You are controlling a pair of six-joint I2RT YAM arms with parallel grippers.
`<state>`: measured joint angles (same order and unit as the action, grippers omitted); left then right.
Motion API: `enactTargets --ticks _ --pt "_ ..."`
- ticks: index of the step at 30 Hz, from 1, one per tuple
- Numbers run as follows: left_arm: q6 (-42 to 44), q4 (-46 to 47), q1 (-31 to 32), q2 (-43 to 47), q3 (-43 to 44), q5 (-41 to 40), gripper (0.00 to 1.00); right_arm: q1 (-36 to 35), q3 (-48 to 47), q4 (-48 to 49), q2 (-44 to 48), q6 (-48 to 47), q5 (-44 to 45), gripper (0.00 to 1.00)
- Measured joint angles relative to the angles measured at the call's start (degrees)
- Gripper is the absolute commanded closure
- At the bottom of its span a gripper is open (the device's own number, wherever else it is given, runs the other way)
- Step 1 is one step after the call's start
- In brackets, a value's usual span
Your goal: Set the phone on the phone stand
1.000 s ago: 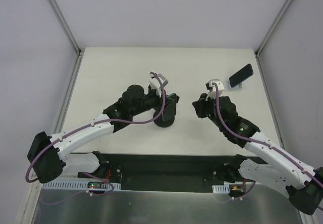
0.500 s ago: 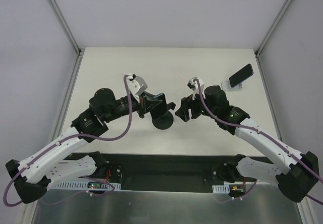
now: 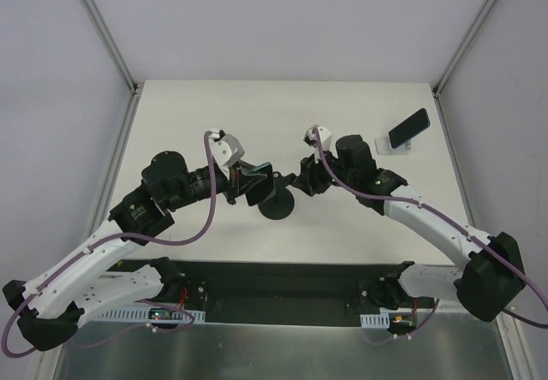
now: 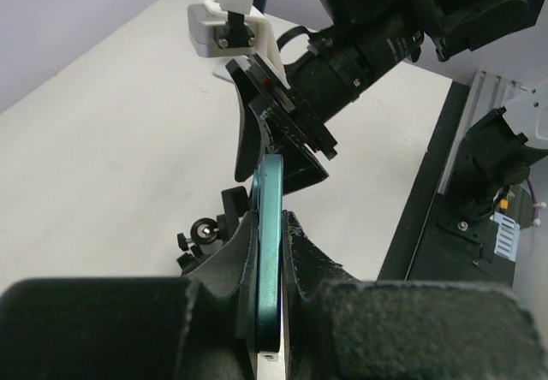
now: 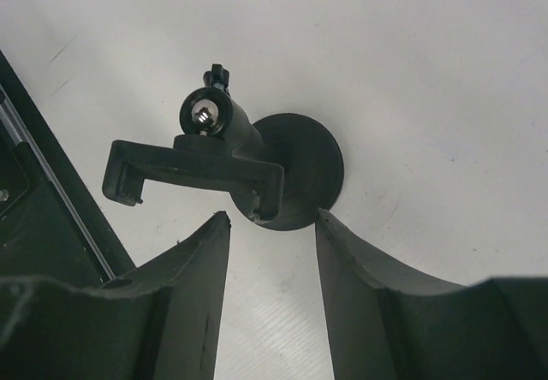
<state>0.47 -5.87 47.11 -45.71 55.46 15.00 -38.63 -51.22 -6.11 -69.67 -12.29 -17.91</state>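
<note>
A black phone (image 3: 408, 125) leans on the small silver-white phone stand (image 3: 395, 146) at the table's back right, apart from both arms. My left gripper (image 3: 255, 185) (image 4: 270, 226) is shut on a second slim phone with a teal edge (image 4: 270, 243), held edge-up at mid-table. My right gripper (image 3: 300, 184) (image 5: 272, 226) faces it from the right, open, with nothing between its fingers (image 5: 201, 294). It hovers just over the black pole stand.
A black pole stand with a round base (image 3: 276, 207) (image 5: 304, 170) and a clamp top (image 5: 193, 170) stands between the two grippers. The right arm's wrist (image 4: 342, 55) shows in the upper right of the left wrist view. A black rail (image 3: 274, 282) runs along the near edge.
The right gripper has swung left from the open table between the two stands to the black pole stand and has opened. The left arm has drawn back leftward, still holding the teal-edged phone.
</note>
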Motion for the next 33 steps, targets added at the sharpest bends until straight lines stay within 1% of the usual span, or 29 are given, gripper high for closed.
enactTargets --ticks 7,10,11,14,16,17,19,22,28,31,33 --pt "-0.7 -0.8 0.0 -2.0 0.0 3.0 1.00 0.1 0.0 2.9 -2.2 0.2 -2.6 0.58" --pt "-1.2 -0.8 0.0 -2.3 0.0 3.9 1.00 0.1 0.0 4.0 -2.7 0.5 -3.5 0.63" --pt "-1.3 -0.8 0.0 -2.5 0.0 4.2 1.00 0.1 0.0 4.4 -2.8 0.6 -3.7 0.66" --pt "-1.5 -0.7 0.0 -3.1 0.0 4.9 1.00 0.1 0.0 5.1 -3.4 0.9 -4.3 0.68" --pt "-1.7 -0.6 0.0 -3.8 0.0 5.7 1.00 0.1 0.0 5.5 -4.0 1.1 -4.7 0.67" --pt "-1.8 -0.5 0.0 -4.1 0.0 6.0 1.00 0.1 0.0 5.6 -4.2 1.1 -4.9 0.64" --pt "-2.2 -0.4 0.0 -4.6 0.0 6.6 1.00 0.1 0.0 5.6 -4.4 1.2 -5.1 0.62" --pt "-2.6 -0.4 0.0 -5.3 0.0 7.5 1.00 0.1 0.0 5.7 -4.4 1.3 -5.1 0.63" --pt "-2.9 1.0 -0.3 -5.9 0.0 8.6 1.00 0.1 0.0 5.9 -4.4 1.6 -5.4 0.70" --pt "-3.0 1.6 -0.3 -6.2 0.0 8.9 1.00 0.2 0.0 5.9 -4.5 1.6 -5.5 0.78" --pt "-3.3 2.2 -0.3 -6.5 0.0 9.0 1.00 0.2 0.0 5.9 -4.6 1.6 -5.7 0.85"
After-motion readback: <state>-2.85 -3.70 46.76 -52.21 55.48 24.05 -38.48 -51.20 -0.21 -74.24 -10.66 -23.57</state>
